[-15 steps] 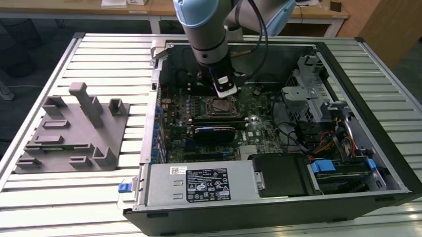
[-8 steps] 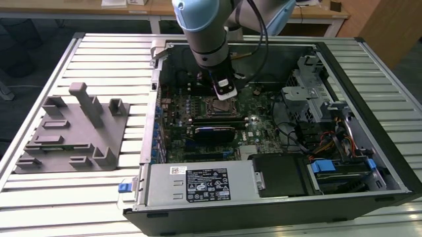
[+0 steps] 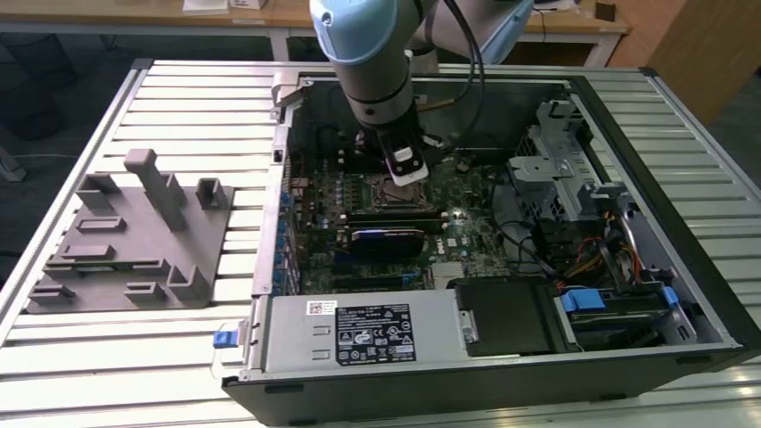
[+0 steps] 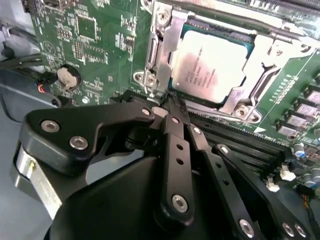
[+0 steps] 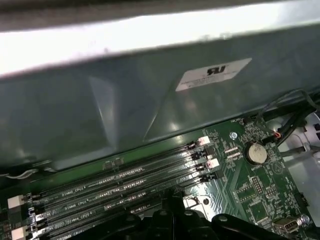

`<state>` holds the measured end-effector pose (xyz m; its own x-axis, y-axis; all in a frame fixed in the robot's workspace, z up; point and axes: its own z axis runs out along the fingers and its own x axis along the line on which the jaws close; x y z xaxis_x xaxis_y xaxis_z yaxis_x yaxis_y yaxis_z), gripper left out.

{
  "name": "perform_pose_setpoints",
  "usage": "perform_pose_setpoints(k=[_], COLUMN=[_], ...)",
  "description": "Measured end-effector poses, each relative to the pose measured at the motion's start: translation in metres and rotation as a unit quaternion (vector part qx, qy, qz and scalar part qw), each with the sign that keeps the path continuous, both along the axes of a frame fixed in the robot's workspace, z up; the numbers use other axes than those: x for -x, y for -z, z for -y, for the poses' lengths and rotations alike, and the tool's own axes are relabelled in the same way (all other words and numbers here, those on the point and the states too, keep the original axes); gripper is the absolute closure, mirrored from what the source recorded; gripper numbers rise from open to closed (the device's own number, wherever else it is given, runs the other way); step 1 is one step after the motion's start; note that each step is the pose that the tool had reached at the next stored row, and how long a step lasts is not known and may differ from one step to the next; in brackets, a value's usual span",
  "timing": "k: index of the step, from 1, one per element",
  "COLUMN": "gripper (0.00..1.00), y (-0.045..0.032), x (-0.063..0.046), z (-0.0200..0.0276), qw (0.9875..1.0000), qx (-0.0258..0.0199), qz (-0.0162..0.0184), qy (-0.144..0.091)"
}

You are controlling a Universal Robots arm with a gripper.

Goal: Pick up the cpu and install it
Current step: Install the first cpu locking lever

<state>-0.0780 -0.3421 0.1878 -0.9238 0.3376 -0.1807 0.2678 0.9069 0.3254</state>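
Note:
The cpu (image 4: 212,65), a thin square chip with a pale silvery top, lies flat in its socket on the green motherboard. A metal socket frame (image 4: 167,45) surrounds it and overlaps its edges. My gripper (image 4: 172,106) is shut, its black fingers (image 4: 176,150) pressed together with nothing seen between them. The tips are right at the socket frame's edge, beside the cpu and not on it. In the exterior view the arm reaches down at a slant into the open computer case (image 3: 701,294), with the gripper (image 3: 408,176) just at the socket (image 3: 378,190).
Memory slots (image 4: 240,142) run close alongside the socket on the gripper's side. A coin battery (image 4: 66,76) sits on the board. The case wall (image 5: 150,115) rises beyond the memory slots. A grey plastic tray (image 3: 125,236) with upright posts lies outside the case, at the exterior view's left.

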Motion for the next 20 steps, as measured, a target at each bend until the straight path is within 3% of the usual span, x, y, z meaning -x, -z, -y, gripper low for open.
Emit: perform_pose_setpoints(k=[7, 20], gripper=[0.89, 0.89], y=[-0.0014, -0.0218], x=[0.0, 0.0], z=[0.0004, 0.0], qw=[1.0, 1.0], qx=[0.0001, 0.0], qz=[0.0, 0.0], qy=[0.0, 0.0])
